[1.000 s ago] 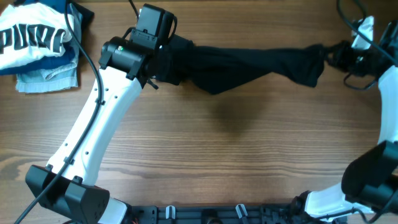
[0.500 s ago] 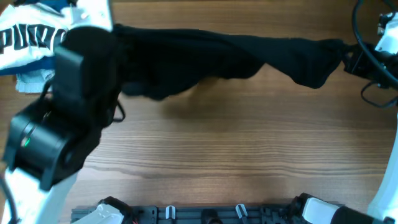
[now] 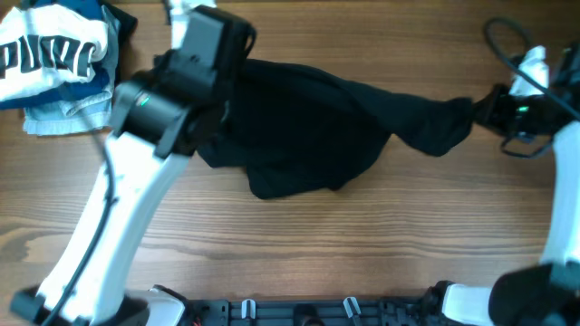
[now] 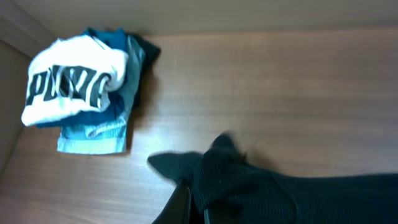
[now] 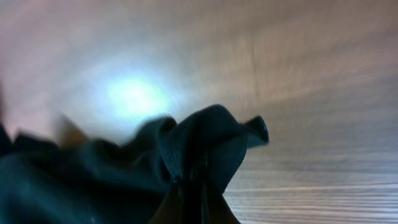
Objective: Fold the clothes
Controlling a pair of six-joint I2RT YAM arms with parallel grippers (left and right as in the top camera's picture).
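Here, the left gripper (image 4: 191, 202) pinches one end of the black garment (image 3: 308, 136), whose bulk sags onto the wooden table (image 3: 362, 244) beside it; its long axis runs rightward to the right gripper (image 5: 189, 186), clamped on the narrow far end.

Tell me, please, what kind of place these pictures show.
Likely a robotics lab bench: a wooden table, left gripper and right gripper pinching a black garment, folded clothes stacked in a corner.
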